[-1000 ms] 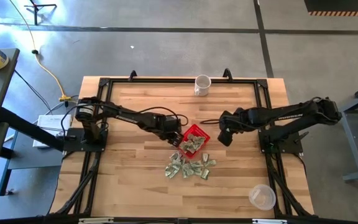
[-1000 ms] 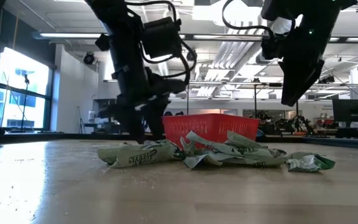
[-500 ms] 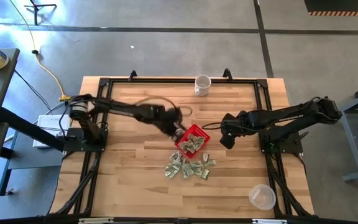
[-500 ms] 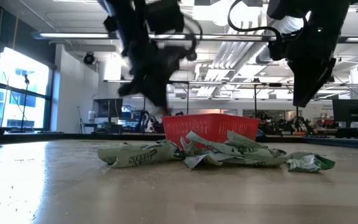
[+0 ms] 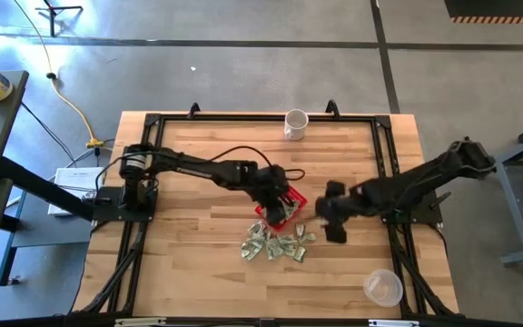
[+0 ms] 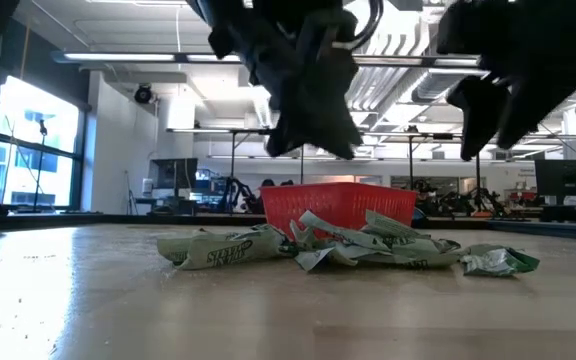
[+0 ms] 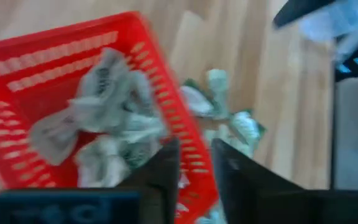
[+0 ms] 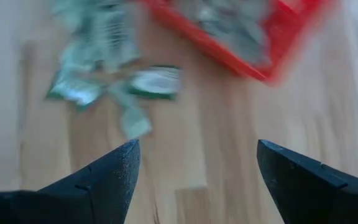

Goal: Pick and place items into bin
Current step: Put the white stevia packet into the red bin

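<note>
Fingers on my left gripper point(image 7: 194, 171) narrow and empty over the bin point(image 7: 166, 93), right gripper point(image 8: 194, 171) wide (also empty) beside loose items point(image 8: 104, 68): I'd have to move across to drop onto one piece.

Basket point(image 5: 282, 205) mid-table, some paper pieces point(image 7: 104, 118) inside; others heaped just before it; mug point(image 5: 295, 123) behind; cup point(image 5: 383, 288) probably front-right.
</note>
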Tool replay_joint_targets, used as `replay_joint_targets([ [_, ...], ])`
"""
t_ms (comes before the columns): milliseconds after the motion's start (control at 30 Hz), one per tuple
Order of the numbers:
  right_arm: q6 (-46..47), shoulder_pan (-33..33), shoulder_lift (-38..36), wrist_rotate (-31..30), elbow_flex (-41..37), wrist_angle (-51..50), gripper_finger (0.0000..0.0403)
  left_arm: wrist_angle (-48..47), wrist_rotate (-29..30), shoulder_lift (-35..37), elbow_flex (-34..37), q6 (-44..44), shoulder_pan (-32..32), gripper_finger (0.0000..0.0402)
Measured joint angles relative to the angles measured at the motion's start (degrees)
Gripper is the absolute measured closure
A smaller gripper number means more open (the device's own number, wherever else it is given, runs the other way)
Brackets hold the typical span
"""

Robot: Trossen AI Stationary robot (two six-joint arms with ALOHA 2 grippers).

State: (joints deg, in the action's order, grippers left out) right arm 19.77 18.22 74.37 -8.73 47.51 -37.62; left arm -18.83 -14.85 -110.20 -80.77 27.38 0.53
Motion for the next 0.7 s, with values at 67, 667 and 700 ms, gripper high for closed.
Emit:
replay_joint_targets([
  [67,-3.5,2.9,2.2,0.6,0.0,4.2,0.0091,1.1,-0.4,-0.1,-0.3,-0.2,-0.4,0.0229],
  [667,6.7,5.2,22.3,3.1,0.2,15.9,0.0126,-33.2,17.4,19.3,-0.1,-9.1,0.2,0.0175],
  [700,6.1,4.6,22.4,3.3,0.2,16.0,0.0134,-34.6,17.4,19.5,-0.1,-9.1,0.2,0.0181],
])
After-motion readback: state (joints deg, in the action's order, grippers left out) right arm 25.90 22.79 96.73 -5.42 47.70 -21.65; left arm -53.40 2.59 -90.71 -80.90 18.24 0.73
